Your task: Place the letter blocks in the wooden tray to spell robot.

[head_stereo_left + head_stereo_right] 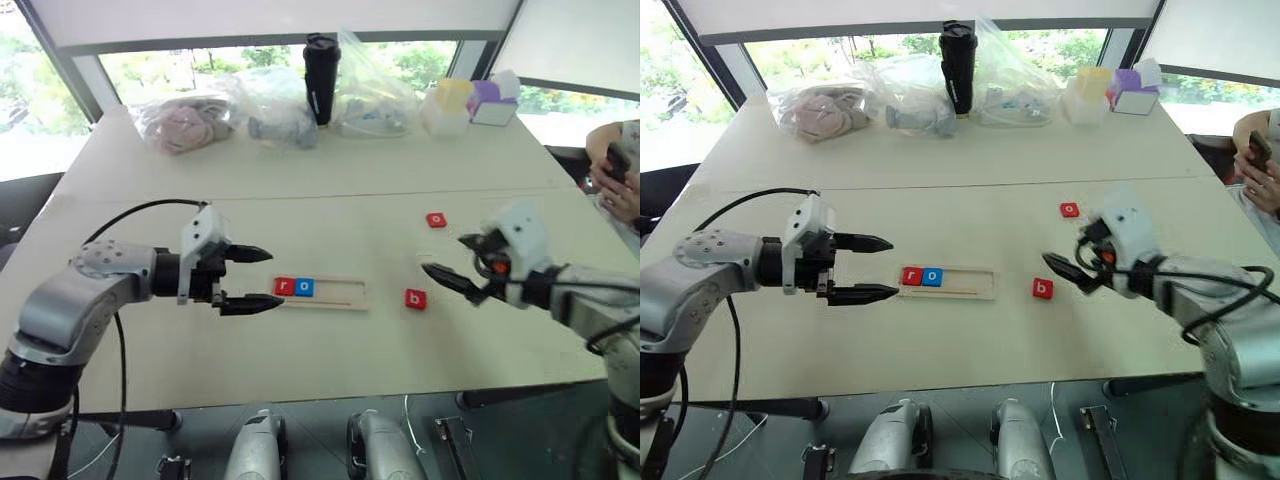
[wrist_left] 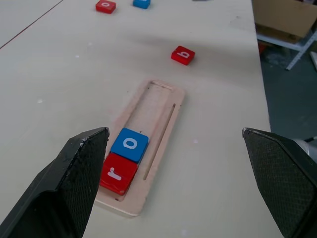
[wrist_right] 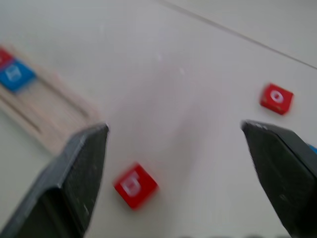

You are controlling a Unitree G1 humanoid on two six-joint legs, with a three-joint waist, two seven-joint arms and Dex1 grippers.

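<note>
Right claw point(image 1: 447, 258) hung wide and empty just beside the b point(image 1: 416, 299); a skewed descent could knock it away

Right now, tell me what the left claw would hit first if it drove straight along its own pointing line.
Probably the wooden tray: the open left claw points right at its near end, where the red r block sits. Height is uncertain; it might pass above.

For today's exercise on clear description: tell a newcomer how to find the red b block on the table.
Start at the wooden tray mid-table, with r and o at its left end. Look on the bare tabletop just past the tray's empty right end: the red b block lies there. The other loose red block sits farther back and bears an o.
</note>
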